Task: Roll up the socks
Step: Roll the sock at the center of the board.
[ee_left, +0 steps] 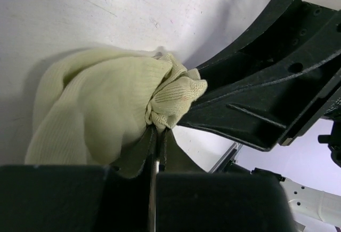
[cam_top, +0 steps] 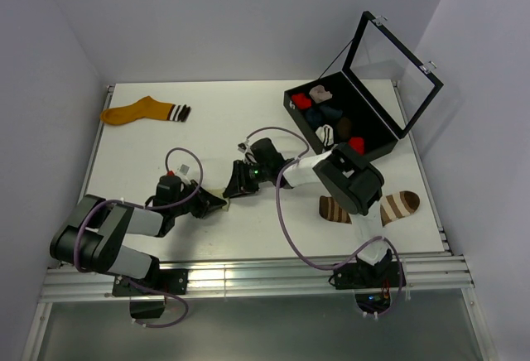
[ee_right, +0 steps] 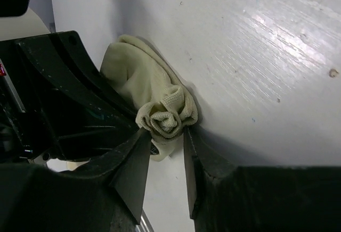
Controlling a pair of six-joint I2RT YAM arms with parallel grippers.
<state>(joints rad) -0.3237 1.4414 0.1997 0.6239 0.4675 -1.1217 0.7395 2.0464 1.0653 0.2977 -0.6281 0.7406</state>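
Observation:
A short cream sock (cam_top: 217,193) lies on the white table between my two grippers. In the left wrist view its bulk (ee_left: 101,109) bunches to the left, and my left gripper (ee_left: 156,134) is shut, pinching a fold of it. In the right wrist view one end is wound into a tight roll (ee_right: 166,116), and my right gripper (ee_right: 166,139) is closing on that roll with a finger on each side. From above, the left gripper (cam_top: 214,203) and right gripper (cam_top: 233,186) meet tip to tip over the sock. A brown striped sock (cam_top: 399,204) lies at the right, partly under the right arm.
An orange sock with a striped cuff (cam_top: 139,113) lies at the far left. An open black case (cam_top: 377,141) at the back right holds several rolled socks, two of them red, its clear lid standing up. The table's front rail runs by the arm bases.

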